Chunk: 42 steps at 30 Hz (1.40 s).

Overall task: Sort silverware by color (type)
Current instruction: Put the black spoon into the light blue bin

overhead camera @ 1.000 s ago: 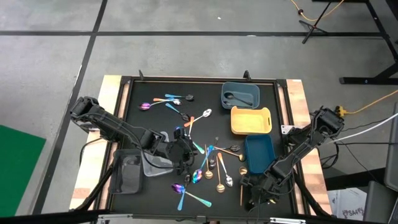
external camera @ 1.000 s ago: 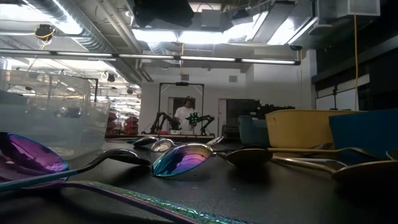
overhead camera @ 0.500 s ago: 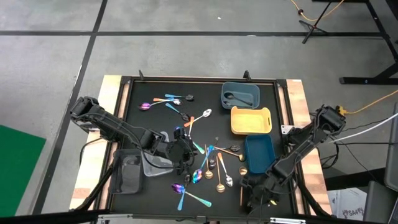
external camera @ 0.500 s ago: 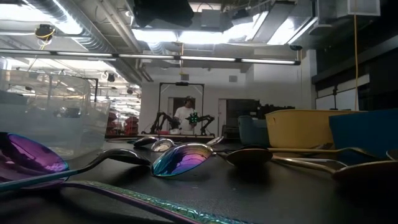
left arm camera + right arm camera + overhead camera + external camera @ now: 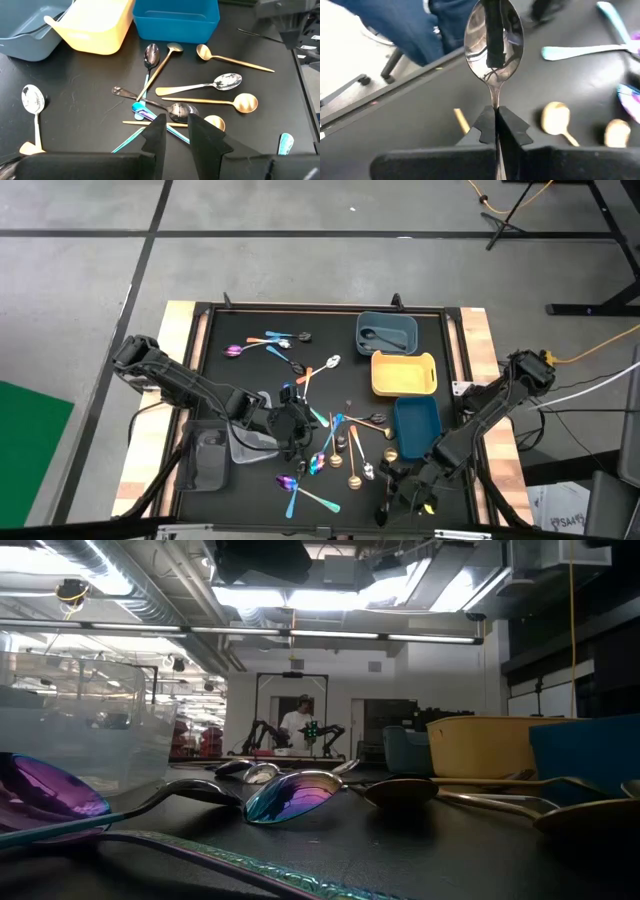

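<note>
While the black table [image 5: 210,380] carries scattered thin spoons in mixed finishes [image 5: 165,90] beside the yellow plastic tray [image 5: 403,373] and the blue tray [image 5: 416,426], the left gripper [image 5: 176,135] hangs slightly parted over the pile's middle. Near the table's front edge, the right gripper [image 5: 495,126] pinches a shiny silver spoon [image 5: 493,37] by its handle.

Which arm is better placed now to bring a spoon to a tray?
The right: its jaws are shut on a silver spoon near the blue tray. The left gripper holds nothing.
</note>
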Motion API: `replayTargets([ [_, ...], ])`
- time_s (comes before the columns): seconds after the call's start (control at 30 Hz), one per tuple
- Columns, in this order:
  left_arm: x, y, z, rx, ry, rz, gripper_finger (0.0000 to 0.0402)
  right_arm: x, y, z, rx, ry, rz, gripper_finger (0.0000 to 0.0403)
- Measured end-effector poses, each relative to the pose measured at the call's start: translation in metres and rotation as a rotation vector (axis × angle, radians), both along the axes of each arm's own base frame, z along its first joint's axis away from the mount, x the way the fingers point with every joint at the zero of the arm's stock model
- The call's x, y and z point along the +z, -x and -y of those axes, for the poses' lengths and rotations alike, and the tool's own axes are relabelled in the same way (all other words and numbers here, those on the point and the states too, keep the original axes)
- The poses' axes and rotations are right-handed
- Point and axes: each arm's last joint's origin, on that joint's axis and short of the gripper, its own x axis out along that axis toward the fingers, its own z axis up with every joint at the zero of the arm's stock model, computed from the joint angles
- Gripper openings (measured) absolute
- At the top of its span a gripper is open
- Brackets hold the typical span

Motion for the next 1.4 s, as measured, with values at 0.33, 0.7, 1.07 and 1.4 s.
replayTargets([
  [0.33, 0.0, 0.0, 0.0, -0.005, -0.006, -0.001, 0.0075, 0.031, -0.041, 0.043, -0.211, 0.103, 0.029, 0.0],
  [0.7, 0.0, 0.0, 0.0, -0.006, -0.007, -0.007, 0.0075, 0.073, -0.068, 0.109, -0.332, 0.286, -0.034, 0.0],
  [1.07, -0.005, 0.004, -0.002, -0.008, -0.03, -0.069, 0.0075, 0.082, -0.077, 0.195, -0.484, 0.381, -0.161, 0.0],
  [1.4, -0.005, 0.005, -0.002, -0.008, -0.033, -0.077, 0.0075, 0.082, -0.066, 0.302, -0.728, 0.396, -0.234, 0.0],
])
